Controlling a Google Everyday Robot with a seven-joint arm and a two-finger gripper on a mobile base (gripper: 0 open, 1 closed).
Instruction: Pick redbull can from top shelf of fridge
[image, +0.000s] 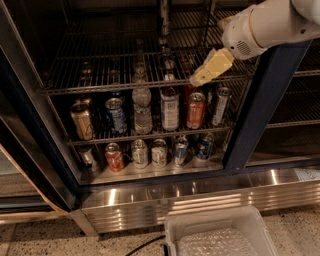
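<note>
The fridge (255, 120) stands open with a dark interior and wire racks. The upper wire rack (100, 75), the top shelf in view, carries nothing that I can make out. The slim silver and blue redbull can (220, 105) stands upright at the right end of the rack below it, beside an orange-red can (196, 110). My gripper (202, 75), cream-coloured on a white arm (265, 25), hangs in front of the upper rack's front rail at the right, above and slightly left of the redbull can, apart from it.
Other cans and bottles (142, 110) fill the middle rack and the fridge floor (150, 152). The dark blue frame post (262, 85) stands right of the can. A white bin (220, 235) sits on the ground in front of the ribbed steel base strip (200, 197).
</note>
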